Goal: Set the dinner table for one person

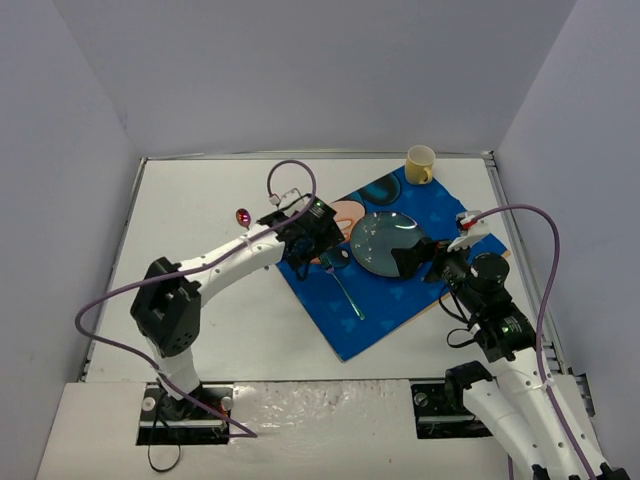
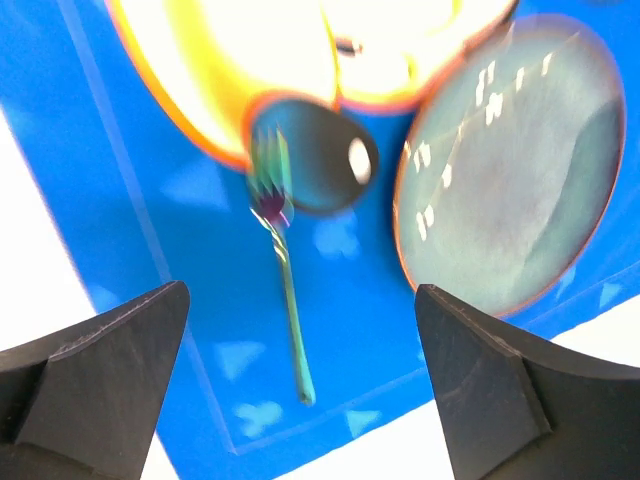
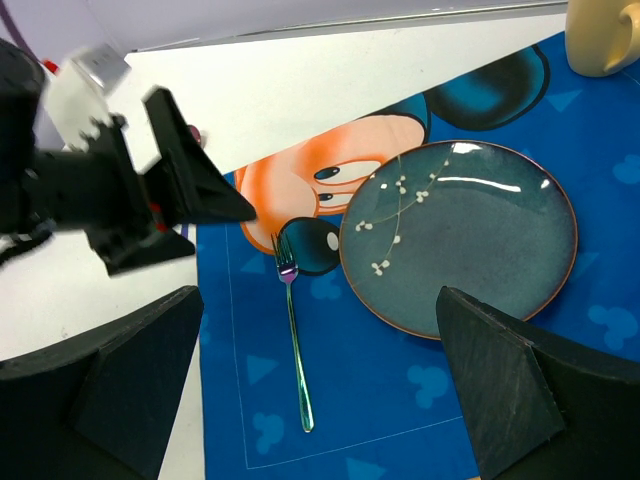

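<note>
Both spread wide, L gripper (image 2: 300, 298) & R gripper (image 3: 320, 296); placemat (image 3: 380, 400) carries plate (image 3: 460, 240), fork (image 3: 293, 340) just beside it, mug (image 1: 420, 164) at far corner.

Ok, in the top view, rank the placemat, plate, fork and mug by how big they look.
1. Placemat, by far the largest.
2. Plate, lying on it.
3. Fork and mug: not ranked. The fork is longer but very thin; the mug is shorter but bulkier.

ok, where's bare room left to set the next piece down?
Free: bare dinner table left of the placemat; mat corner nearside of the plate, right of the fork. Crowded: left hand over the fork, right hand by the plate; mug at the far corner.
</note>
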You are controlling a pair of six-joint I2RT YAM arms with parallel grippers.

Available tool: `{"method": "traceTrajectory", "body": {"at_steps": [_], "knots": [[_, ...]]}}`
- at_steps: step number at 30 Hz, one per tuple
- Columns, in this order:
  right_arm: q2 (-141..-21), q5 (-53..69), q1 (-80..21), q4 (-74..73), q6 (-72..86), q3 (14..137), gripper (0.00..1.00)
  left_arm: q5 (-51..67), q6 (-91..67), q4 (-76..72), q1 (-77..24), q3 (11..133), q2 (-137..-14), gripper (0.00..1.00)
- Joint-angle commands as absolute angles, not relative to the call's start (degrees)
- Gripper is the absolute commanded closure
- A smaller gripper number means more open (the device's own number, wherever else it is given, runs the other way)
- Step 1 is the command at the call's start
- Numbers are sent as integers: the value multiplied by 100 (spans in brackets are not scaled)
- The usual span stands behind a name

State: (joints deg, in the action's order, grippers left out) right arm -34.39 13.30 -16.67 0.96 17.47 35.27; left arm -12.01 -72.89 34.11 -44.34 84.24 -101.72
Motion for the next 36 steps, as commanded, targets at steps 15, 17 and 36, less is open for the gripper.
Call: {"method": "traceTrajectory", "body": {"at_steps": [15,17,36], "knots": [[-3719,1328,-1705,329,1671,3746,0,-1059,-5505,3312,-2061,7895,-10101,25],[-3717,1327,-1705,305,1679,3735,0,-971,-5503,3268,-1982,8041,-10364,29],[-3727,1318,-1705,202,1623,3647,0,-1013,-5326,3083,-1655,8658,-11492,57]]}}
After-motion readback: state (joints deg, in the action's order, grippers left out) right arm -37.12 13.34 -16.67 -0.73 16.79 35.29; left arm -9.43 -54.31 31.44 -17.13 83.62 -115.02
